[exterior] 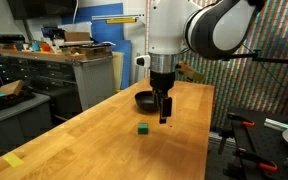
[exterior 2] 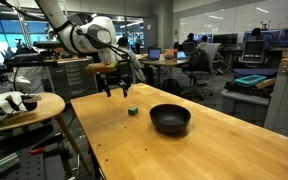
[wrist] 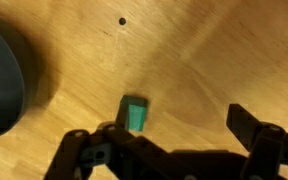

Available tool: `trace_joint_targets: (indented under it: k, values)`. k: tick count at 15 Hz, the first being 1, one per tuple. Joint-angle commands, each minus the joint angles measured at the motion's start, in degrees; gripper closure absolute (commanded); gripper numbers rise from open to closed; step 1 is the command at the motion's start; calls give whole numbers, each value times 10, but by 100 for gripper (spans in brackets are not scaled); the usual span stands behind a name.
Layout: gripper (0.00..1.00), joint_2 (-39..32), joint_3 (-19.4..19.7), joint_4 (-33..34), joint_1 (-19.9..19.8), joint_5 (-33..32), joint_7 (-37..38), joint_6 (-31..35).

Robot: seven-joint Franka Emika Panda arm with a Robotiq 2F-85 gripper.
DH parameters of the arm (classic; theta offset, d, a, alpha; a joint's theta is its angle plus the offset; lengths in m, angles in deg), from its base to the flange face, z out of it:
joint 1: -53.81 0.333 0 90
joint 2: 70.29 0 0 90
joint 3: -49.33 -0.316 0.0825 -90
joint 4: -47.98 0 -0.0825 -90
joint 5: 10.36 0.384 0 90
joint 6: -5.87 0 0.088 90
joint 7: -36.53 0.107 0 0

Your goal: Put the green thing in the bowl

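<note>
**Exterior view, counter seen lengthwise.** My jaws hang above the long light wooden counter (exterior: 94,145), pointing straight down and clear of the surface. The tiny dark-green cube-like block (exterior: 142,129) lies on the wood near the middle of the counter's width, just beside the spot under my jaws and farther from the camera. The shallow round black bowl (exterior: 144,100) stands behind it, toward the far edge, partly hidden by my wrist. A flat yellow piece (exterior: 14,159) lies well apart, by the near corner.

**Exterior view, counter seen from its side.** My jaws hover over the far end of the counter (exterior 2: 199,150). The green block (exterior 2: 132,110) rests on the wood between them and the black bowl (exterior 2: 170,118). Block and bowl are apart. The bowl's inside is too dark to read.

**Wrist view.** My jaws are released. The two dark fingers (wrist: 252,128) stand well apart. The green block (wrist: 136,115) lies flat on the counter close to one finger, untouched. The bowl's rim (wrist: 2,80) shows at the frame edge. A small dark spot (wrist: 122,21) marks the wood beyond the block.
</note>
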Motion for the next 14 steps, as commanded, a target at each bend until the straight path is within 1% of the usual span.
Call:
trace_joint_targets:
  k: [1,6,14]
  values:
    - [0,-57,16,47,1,-22,42,9]
    - [0,-111,32,85,7,-14,71,19]
    - [0,-167,57,127,9,-4,102,58]
